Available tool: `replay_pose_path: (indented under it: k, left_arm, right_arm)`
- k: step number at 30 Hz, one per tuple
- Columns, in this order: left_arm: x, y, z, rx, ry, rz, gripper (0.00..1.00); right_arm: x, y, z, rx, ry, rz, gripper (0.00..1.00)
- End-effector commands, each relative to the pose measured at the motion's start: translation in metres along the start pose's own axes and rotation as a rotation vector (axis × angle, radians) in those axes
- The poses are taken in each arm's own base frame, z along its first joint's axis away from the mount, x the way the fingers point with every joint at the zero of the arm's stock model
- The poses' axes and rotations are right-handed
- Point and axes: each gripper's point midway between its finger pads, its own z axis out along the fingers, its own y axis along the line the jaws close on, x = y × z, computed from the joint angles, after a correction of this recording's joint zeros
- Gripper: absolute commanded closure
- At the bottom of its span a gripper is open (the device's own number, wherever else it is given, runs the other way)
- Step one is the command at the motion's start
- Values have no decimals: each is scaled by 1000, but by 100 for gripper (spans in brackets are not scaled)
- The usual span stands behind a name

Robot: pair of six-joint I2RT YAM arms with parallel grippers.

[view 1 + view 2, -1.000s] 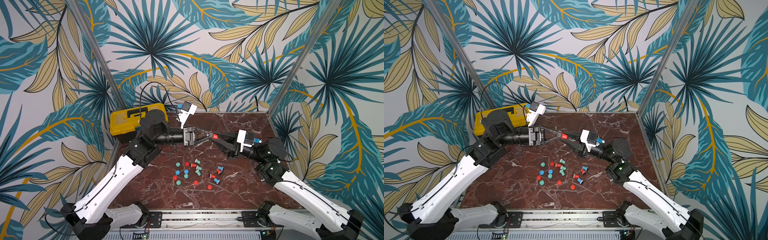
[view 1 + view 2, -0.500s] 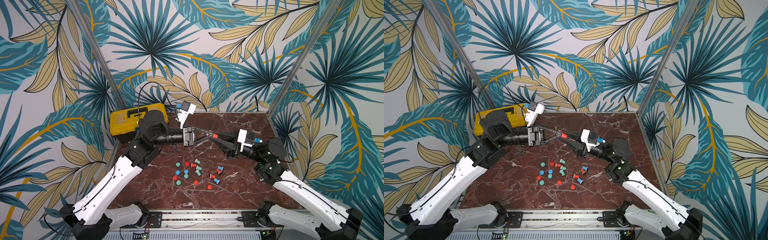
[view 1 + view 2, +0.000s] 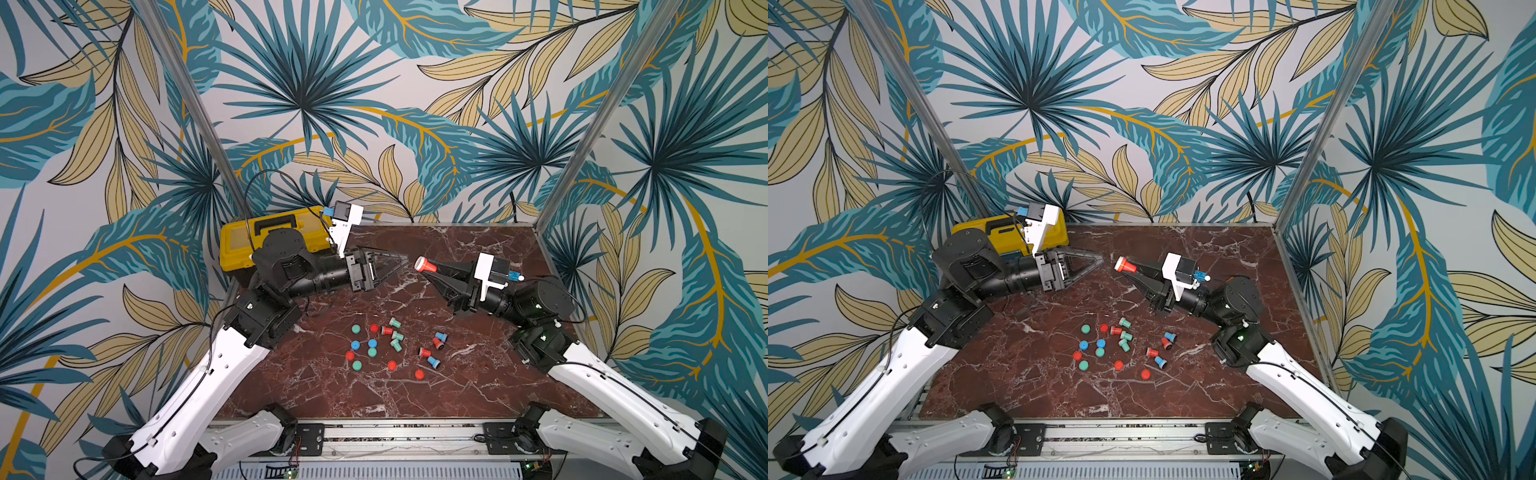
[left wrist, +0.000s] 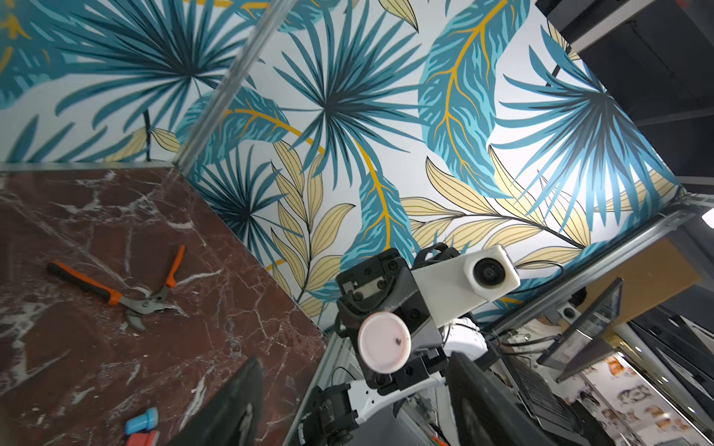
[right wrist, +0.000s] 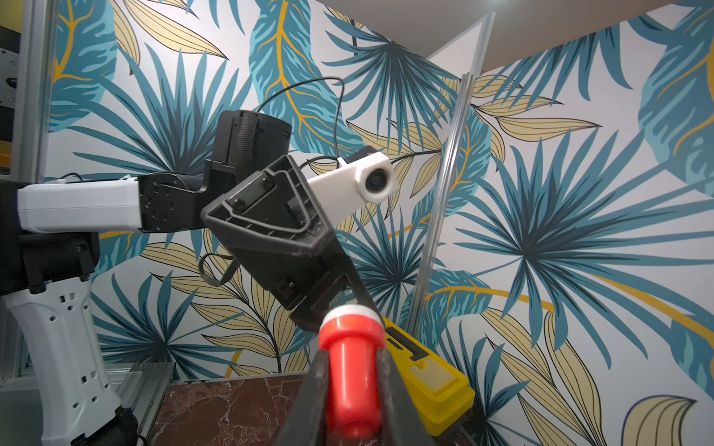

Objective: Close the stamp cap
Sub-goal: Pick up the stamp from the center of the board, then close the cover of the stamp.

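One red plastic stamp (image 3: 424, 264), flared toward its pale round end, is clamped by its barrel in the right gripper (image 3: 436, 269), raised above the red-brown marble tabletop (image 3: 478, 395). Its head points at the left gripper (image 3: 399, 262), near but apart; in the left wrist view those jaws stand wide and empty. Small red, blue and green stamps and caps (image 3: 372, 352) lie scattered nearer the arm bases. A yellow plastic toolbox (image 3: 237, 245) sits at the far corner.

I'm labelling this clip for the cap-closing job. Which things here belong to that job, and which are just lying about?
In the job: red stamp, gripped in the right claw; left claw, open, facing it; loose stamps and caps.
Lying about: yellow toolbox; pruning shears, seen only in the left wrist view.
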Motion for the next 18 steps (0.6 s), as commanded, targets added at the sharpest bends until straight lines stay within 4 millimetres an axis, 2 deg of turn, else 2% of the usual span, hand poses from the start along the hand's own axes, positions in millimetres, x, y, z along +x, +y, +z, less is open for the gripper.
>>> replay_pose_path:
  k: [1, 6, 11, 14, 18]
  left_arm:
    - [-8, 28, -14, -106, -49, 45, 23]
    - [0, 93, -41, -494, 16, 134, 22]
    - [15, 157, -66, -776, 69, 196, 18]
    - [29, 191, -77, -823, 111, 130, 18]
    - [36, 223, -90, -866, 143, 74, 19]
  right_arm:
    - [23, -15, -7, 108, 110, 70, 100]
    - [66, -30, -15, 226, 285, 183, 100]
    - [118, -47, -29, 389, 482, 345, 100]
    - [148, -51, -39, 464, 608, 426, 100]
    - [187, -49, -57, 562, 782, 553, 100]
